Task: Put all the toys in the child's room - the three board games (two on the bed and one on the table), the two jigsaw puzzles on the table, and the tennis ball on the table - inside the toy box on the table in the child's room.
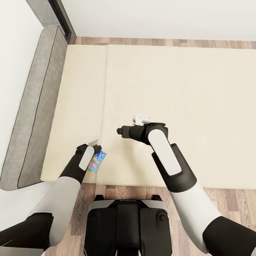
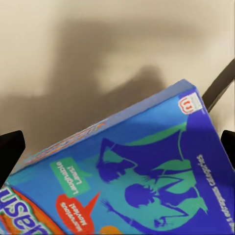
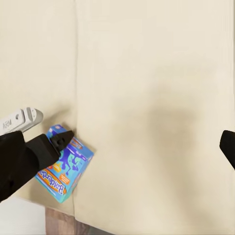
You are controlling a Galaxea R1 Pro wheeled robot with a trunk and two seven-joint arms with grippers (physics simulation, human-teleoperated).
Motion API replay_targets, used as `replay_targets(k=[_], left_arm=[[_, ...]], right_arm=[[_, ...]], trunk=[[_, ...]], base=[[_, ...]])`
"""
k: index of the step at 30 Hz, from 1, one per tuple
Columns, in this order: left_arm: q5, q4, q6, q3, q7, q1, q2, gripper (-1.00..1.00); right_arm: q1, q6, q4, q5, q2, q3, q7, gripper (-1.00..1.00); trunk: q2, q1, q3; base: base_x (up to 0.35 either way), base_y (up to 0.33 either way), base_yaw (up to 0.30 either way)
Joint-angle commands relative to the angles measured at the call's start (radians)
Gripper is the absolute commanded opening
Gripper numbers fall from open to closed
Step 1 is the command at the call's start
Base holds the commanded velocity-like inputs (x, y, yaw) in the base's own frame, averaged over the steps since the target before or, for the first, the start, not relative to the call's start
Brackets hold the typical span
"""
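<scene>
Between the left gripper's open fingers, blue board game (image 1: 97, 160) (tilted) lies on bed (image 1: 185, 92).

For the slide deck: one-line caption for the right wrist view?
Left gripper over the blue board game on the cream bed.

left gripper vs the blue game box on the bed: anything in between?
Nothing visible. The left gripper is right at the blue game box near the bed's front edge; in the left wrist view the box sits between the two dark fingertips, with bare mattress around it.
</scene>
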Motion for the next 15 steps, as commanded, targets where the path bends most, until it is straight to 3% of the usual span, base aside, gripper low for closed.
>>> replay_targets(k=[1,3,5,15], left_arm=[[0.034,-0.002,0.001,0.001,0.023,0.000,-0.001,1.00],[0.066,-0.004,0.002,-0.001,0.057,0.000,-0.001,1.00],[0.075,-0.004,0.002,-0.003,0.073,0.000,-0.001,1.00],[0.082,-0.005,0.003,-0.006,0.084,0.000,-0.002,1.00]], right_arm=[[-0.001,0.004,-0.001,-0.009,0.000,-0.001,-0.010,1.00],[-0.001,0.005,0.000,-0.009,0.000,-0.003,-0.010,1.00],[-0.001,0.005,0.000,-0.009,0.000,-0.004,-0.010,1.00],[-0.001,0.005,0.000,-0.009,0.000,-0.004,-0.010,1.00]], trunk=[[-0.002,0.001,-0.001],[-0.002,0.001,-0.001],[-0.002,0.001,-0.001],[-0.002,0.001,-0.001]], base=[[0.000,0.000,0.000],[0.000,0.000,0.000],[0.000,0.000,0.000],[0.000,0.000,0.000]])
